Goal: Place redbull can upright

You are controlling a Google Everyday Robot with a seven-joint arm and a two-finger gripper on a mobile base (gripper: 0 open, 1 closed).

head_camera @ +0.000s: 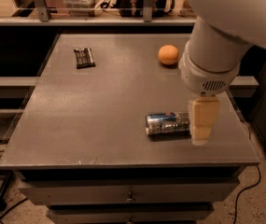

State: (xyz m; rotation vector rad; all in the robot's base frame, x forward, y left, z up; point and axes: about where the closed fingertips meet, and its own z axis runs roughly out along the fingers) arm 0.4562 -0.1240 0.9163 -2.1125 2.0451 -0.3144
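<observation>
The redbull can (pixel 166 123) lies on its side on the grey table (pixel 100 115), near the front right, its silver top pointing left. The gripper (pixel 201 121) hangs from the white arm, which comes in from the upper right. It is right at the can's right end and covers that end. I see one pale yellow finger block from this side.
An orange ball (pixel 168 54) sits at the back right of the table. A small dark packet (pixel 84 57) lies at the back left. A shelf with bags and boxes runs behind the table. Drawers are below the front edge, and cables lie on the floor.
</observation>
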